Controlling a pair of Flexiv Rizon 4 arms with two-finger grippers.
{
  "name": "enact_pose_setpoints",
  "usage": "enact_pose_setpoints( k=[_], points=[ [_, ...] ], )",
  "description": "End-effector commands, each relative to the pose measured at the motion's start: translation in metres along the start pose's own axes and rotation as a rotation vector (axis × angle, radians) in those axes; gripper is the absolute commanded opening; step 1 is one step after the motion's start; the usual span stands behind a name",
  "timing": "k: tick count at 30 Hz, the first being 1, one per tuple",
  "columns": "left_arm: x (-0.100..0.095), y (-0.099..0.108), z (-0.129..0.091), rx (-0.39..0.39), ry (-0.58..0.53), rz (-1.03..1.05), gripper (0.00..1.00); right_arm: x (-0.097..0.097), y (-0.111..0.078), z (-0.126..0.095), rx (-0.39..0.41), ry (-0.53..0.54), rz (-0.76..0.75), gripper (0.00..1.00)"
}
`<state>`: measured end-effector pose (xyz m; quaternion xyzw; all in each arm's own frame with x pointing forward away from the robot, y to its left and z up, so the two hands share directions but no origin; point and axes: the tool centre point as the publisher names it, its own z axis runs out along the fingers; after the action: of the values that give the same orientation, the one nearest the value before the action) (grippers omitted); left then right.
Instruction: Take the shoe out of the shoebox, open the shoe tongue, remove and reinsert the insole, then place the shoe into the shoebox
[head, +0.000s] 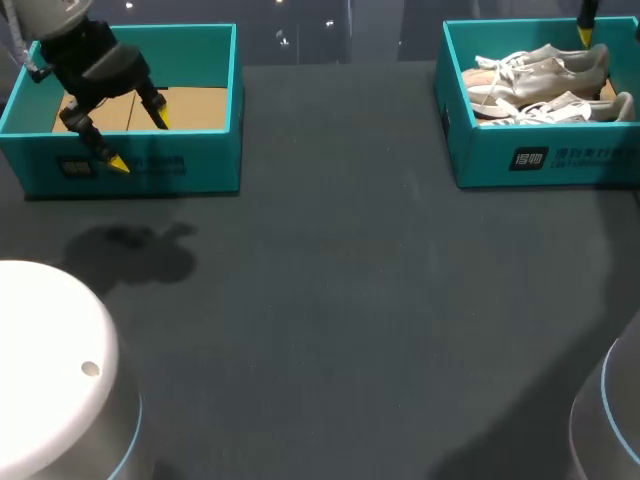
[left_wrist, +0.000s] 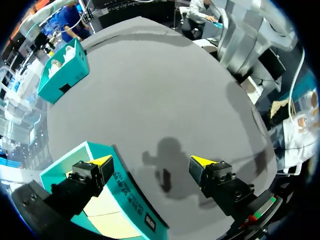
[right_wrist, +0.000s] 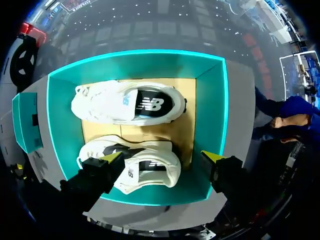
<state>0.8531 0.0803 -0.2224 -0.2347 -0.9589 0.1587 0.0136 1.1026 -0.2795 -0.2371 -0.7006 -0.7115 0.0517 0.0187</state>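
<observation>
Two white shoes (head: 540, 62) (head: 560, 108) fill the right box (head: 480, 160) beneath the right gripper (right_wrist: 161, 157), spread wide; the left gripper (head: 139, 142), equally wide, hangs over the front wall of the left box (head: 205, 165).

Counter (head: 350, 300): dark grey, matte, plain, takes up nearly all of the head view. Far edge runs straight. A few faint lighter scuffs near the middle. Light is diffuse, no hard glare. A soft-edged, blotchy shadow (head: 130, 250) lies on the left side, w/ a broader dim patch at the near right corner. Left wrist view: same grey surface, evenly lit, shadow blurred at its edges. Right wrist view: only a narrow grey strip of counter shows.
</observation>
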Motion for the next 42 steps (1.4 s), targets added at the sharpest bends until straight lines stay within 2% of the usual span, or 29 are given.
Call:
enact_pose_setpoints(
  k=[1, 5, 6, 19, 20, 21, 27, 31, 42],
  points=[
    [0.011, 0.012, -0.011, -0.037, 0.029, -0.589, 1.00, 0.012, -0.059, -0.013, -0.074, -0.002, -0.001, 1.00],
    [0.022, 0.032, -0.020, -0.058, -0.012, -0.867, 1.00, 0.024, -0.073, -0.017, -0.062, 0.014, 0.006, 1.00],
    [0.026, 0.037, -0.024, -0.124, -0.069, -0.917, 1.00, 0.028, -0.077, -0.019, -0.038, 0.022, 0.018, 1.00],
    [0.026, 0.037, -0.024, -0.124, -0.069, -0.917, 1.00, 0.028, -0.077, -0.019, -0.038, 0.022, 0.018, 1.00],
    [0.024, 0.037, -0.026, -0.104, -0.058, -0.972, 1.00, 0.028, -0.077, -0.019, -0.038, 0.022, 0.018, 1.00],
    [0.026, 0.039, -0.030, -0.071, -0.056, -1.030, 1.00, 0.033, -0.080, -0.020, -0.035, 0.013, 0.016, 1.00],
    [0.028, 0.056, -0.042, -0.019, 0.010, -1.440, 1.00, 0.051, -0.107, -0.017, -0.036, 0.045, 0.031, 1.00],
    [0.029, 0.065, -0.046, -0.054, 0.007, -1.623, 1.00, 0.059, -0.124, -0.017, -0.029, 0.056, 0.041, 1.00],
    [0.034, 0.093, -0.053, -0.167, -0.146, -1.993, 1.00, 0.077, -0.160, -0.016, -0.018, 0.077, 0.043, 1.00]
  ],
)
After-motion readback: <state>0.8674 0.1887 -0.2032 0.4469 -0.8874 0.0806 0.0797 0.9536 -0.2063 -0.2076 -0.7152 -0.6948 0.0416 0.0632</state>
